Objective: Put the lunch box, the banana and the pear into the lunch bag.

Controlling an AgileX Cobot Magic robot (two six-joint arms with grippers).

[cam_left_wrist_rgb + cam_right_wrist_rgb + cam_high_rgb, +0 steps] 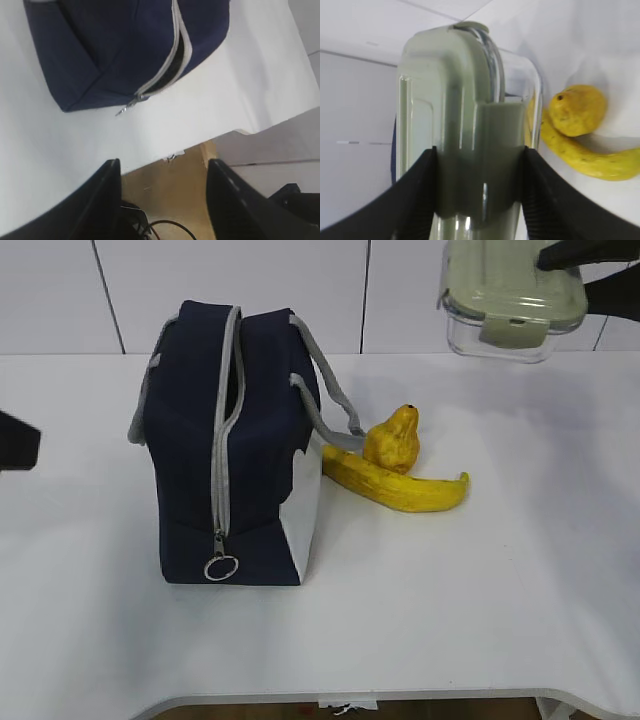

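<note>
lunch box (pixel 470 150): clear, pale green lid, squeezed by right fingers (pixel 415 200) | left fingers (pixel 107 195): apart, empty | lunch bag (pixel 235 440): dark blue, zipper partly open

The lunch bag (pixel 125 50) is cropped by the left wrist view's top edge, its interior too dark to read.
</note>
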